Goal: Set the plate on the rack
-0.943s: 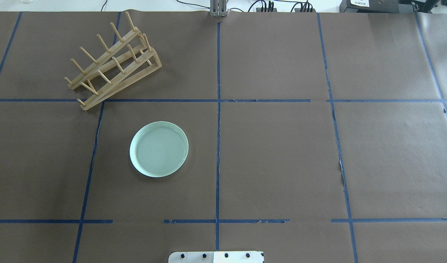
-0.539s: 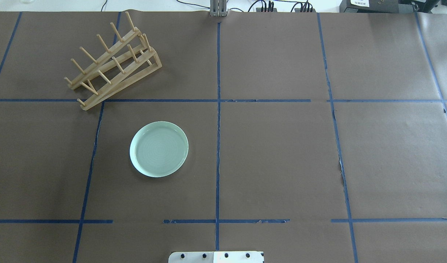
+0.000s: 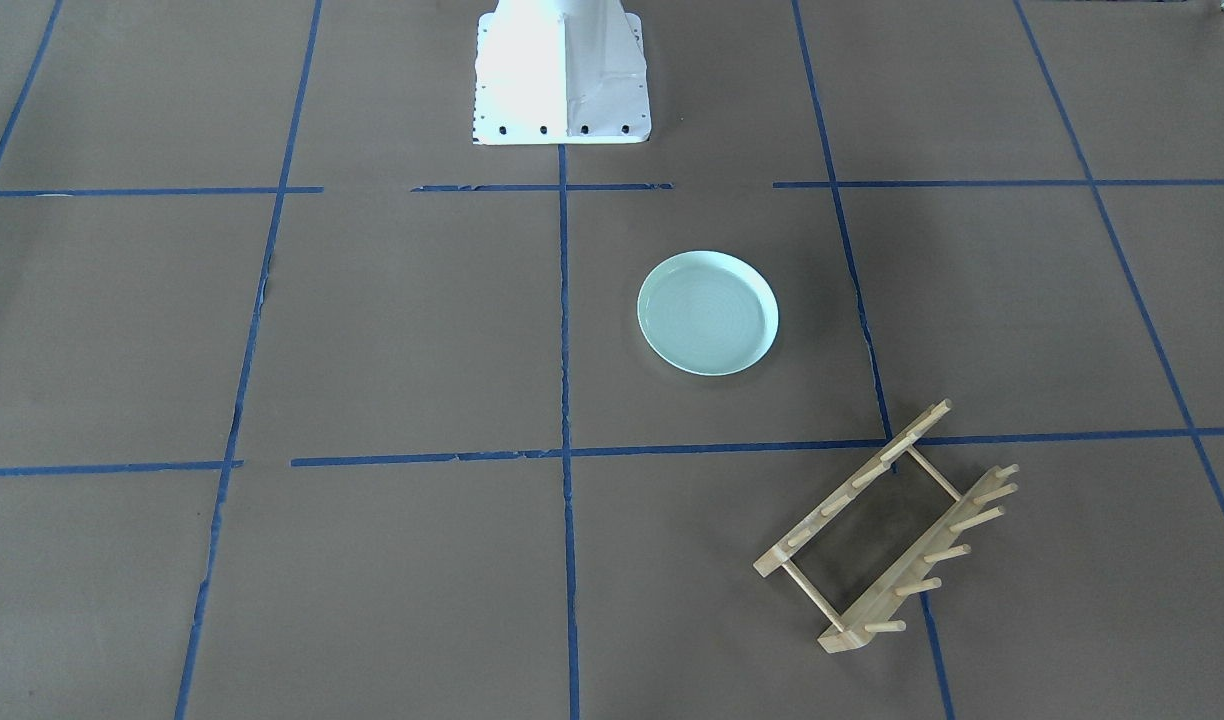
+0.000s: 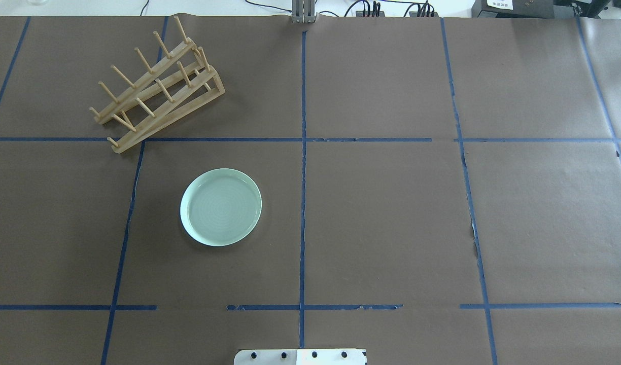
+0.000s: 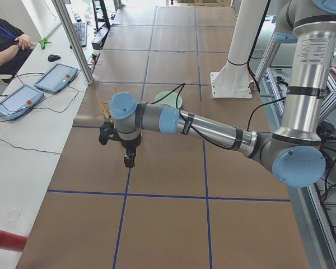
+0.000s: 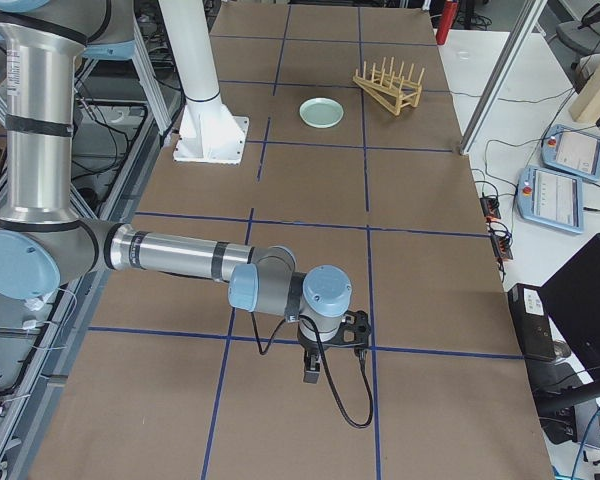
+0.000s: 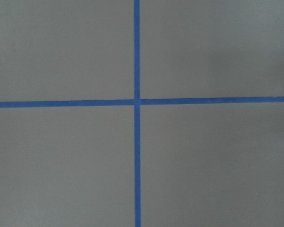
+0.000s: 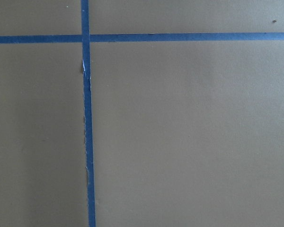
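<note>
Illumination even and diffuse from above across the worktop (image 4: 391, 228); its brown paper reads matte and mid-dim, without hot spots; plate (image 4: 220, 207) glossy, casting only a faint soft shadow at its edge; rack (image 3: 840, 500) throws a soft dark patch between its rails in the front-facing view; robot base (image 3: 560, 75) overexposed there, detail lost to white; pale strip beyond the paper in the overhead view likewise blown out; left wrist view grey and soft, tape cross (image 7: 137, 101) blurred; right wrist view warmer and sharper, torn tape edge (image 8: 86, 94) legible.
</note>
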### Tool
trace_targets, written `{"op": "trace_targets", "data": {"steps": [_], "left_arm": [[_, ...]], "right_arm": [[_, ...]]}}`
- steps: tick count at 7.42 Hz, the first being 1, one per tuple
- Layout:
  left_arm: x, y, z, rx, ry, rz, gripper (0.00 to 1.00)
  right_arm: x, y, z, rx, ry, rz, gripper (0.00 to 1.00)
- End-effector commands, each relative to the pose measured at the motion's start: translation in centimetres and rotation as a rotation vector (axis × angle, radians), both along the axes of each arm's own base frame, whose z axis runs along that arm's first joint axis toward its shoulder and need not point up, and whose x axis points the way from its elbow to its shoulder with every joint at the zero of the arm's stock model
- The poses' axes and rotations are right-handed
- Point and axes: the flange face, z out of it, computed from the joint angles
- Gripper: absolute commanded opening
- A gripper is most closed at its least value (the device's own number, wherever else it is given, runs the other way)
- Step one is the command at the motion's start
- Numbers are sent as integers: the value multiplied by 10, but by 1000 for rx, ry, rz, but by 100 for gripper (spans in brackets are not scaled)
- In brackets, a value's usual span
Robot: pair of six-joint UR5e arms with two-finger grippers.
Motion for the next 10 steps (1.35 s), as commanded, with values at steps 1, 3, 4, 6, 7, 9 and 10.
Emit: {"op": "trace_targets", "data": {"steps": [1,3,4,6,7,9,10], "left_arm": [[35,-40,-135,137,-83,47,100],[87,-44,-193,240,-77,120,100],[103,-42,-210,222,-61,97,100],[187,3,-260,162,13,83,100],[211,17,-278,122,37,54,100],[274,50,-302,62,97,66,100],[294,64,-314,24,119,52,100]], "right_arm": [[1,0,0,0,0,1,100],[0,0,0,0,0,0,100],[0,0,0,0,0,0,100],[0,0,0,0,0,0,100],[0,0,0,0,0,0,100],[1,0,0,0,0,1,100],[0,0,0,0,0,0,100]]}}
